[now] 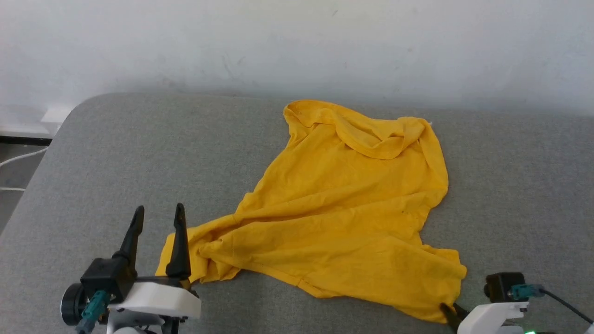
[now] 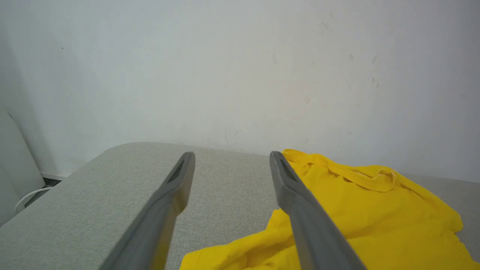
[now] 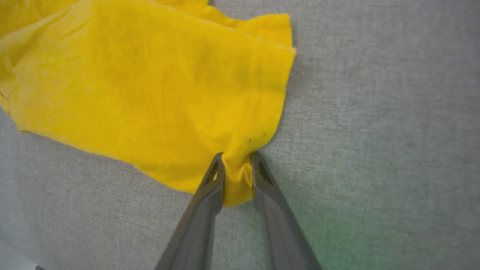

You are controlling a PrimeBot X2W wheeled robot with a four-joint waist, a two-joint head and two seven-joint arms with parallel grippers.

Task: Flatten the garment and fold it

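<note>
The garment [image 1: 343, 208] is a mustard-yellow T-shirt lying crumpled on the grey padded table [image 1: 139, 148], plain side up, with its bottom hem at the far end. My left gripper [image 1: 159, 208] stands open at the shirt's near-left corner, with nothing between its fingers; one finger overlaps the cloth's edge. In the left wrist view the left gripper [image 2: 231, 155] is wide open beside the garment [image 2: 375, 217]. My right gripper [image 1: 449, 310] is at the near-right corner. In the right wrist view the right gripper [image 3: 237, 157] has a bunched fold of the garment [image 3: 150, 93] pinched between its fingers.
A white wall [image 1: 297, 41] runs behind the table. The table's rounded left corner [image 1: 69, 111] drops off to a floor with a white cable [image 1: 18, 157]. Bare grey surface lies left and right of the shirt.
</note>
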